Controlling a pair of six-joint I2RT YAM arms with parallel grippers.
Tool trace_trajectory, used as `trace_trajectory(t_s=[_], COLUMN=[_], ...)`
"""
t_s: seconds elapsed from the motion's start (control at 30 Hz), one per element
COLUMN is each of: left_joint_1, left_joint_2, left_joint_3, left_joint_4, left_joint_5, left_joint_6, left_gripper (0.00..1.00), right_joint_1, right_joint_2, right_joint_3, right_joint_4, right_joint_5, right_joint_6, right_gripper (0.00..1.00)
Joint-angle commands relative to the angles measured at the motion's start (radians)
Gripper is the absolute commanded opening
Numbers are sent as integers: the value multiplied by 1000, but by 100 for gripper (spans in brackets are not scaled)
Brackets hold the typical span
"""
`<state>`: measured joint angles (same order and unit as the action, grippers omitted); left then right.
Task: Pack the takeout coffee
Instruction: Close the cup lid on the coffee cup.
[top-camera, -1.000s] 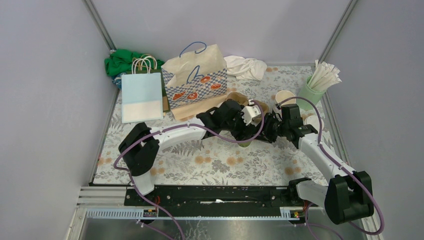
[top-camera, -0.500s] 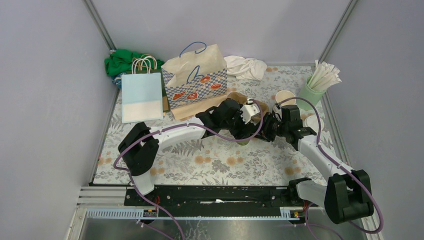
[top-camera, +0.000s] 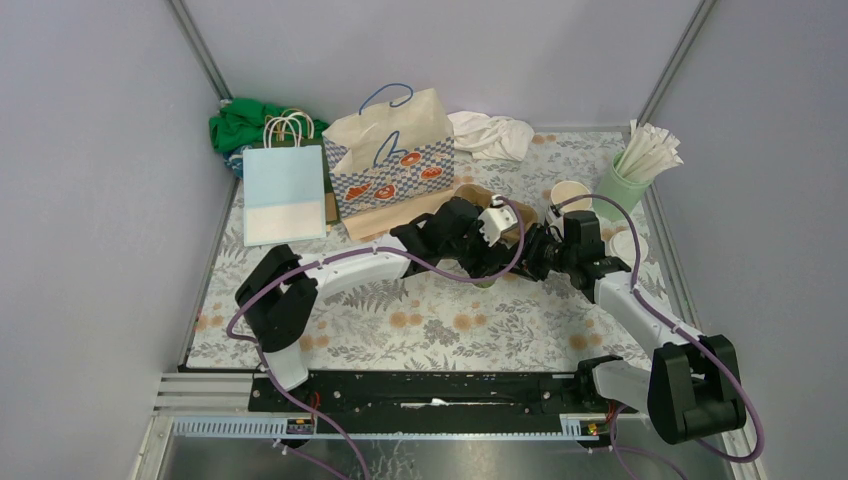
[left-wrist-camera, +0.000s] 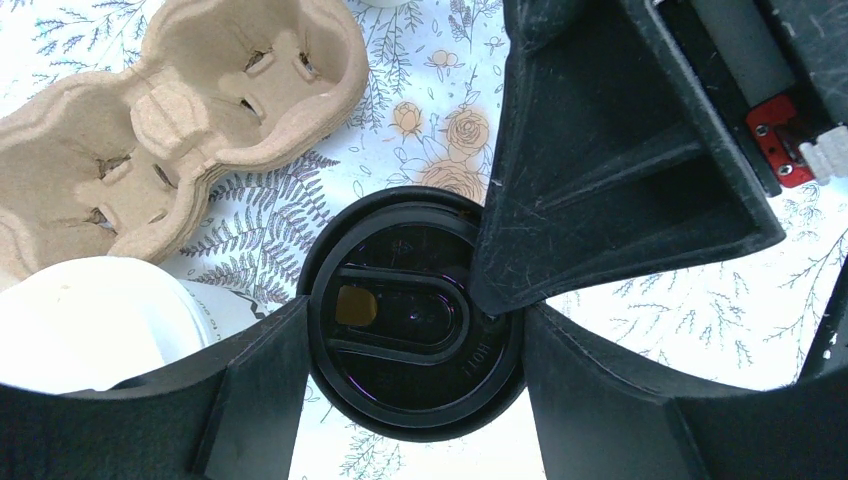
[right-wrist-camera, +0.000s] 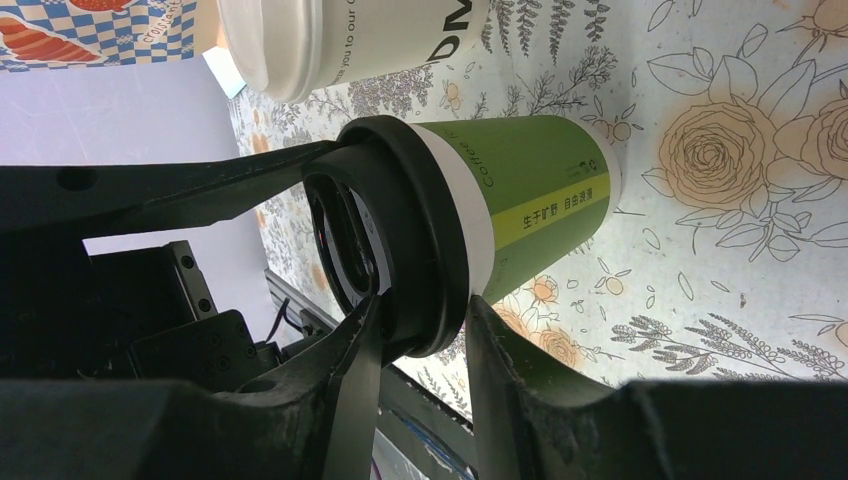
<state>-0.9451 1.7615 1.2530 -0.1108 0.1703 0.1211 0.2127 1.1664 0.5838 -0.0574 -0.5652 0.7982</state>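
Observation:
A green paper cup (right-wrist-camera: 540, 190) with a black lid (right-wrist-camera: 400, 240) stands on the floral mat at mid-table (top-camera: 485, 283). My left gripper (left-wrist-camera: 415, 312) is over it, with a finger against each side of the black lid (left-wrist-camera: 410, 350). My right gripper (right-wrist-camera: 425, 320) pinches the lid's rim, one finger on the top face and one under the rim. Its finger (left-wrist-camera: 600, 170) lies across the lid in the left wrist view. A cream cup with a white lid (right-wrist-camera: 300, 40) stands right beside it and also shows in the left wrist view (left-wrist-camera: 90, 320).
A brown pulp cup carrier (top-camera: 478, 196) lies just behind the grippers (left-wrist-camera: 170, 130). An open cup (top-camera: 571, 194), a white-lidded cup (top-camera: 628, 245) and a mint tumbler of straws (top-camera: 625, 180) stand at the right. A patterned bag (top-camera: 392, 165) and a light blue bag (top-camera: 285, 193) stand at the back left.
The right wrist has shifted a little left and back, closing up against the left gripper. The left gripper has edged slightly back. The cup stays between them.

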Motion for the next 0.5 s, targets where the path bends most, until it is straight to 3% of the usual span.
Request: trace_trajectory(t_s=[0.0, 0.47], left_joint_1=[-17, -17], left_joint_2=[75, 73], left_joint_3=[-70, -128], left_joint_4=[-79, -41], left_joint_5=[-8, -17], left_joint_6=[4, -14], left_gripper=[65, 63], right_joint_1=[21, 22], right_joint_2=[55, 75], right_joint_3=[-58, -103], right_joint_4=[-65, -30], right_joint_5=[15, 29], right_joint_6=[-27, -37], right_gripper=[31, 33])
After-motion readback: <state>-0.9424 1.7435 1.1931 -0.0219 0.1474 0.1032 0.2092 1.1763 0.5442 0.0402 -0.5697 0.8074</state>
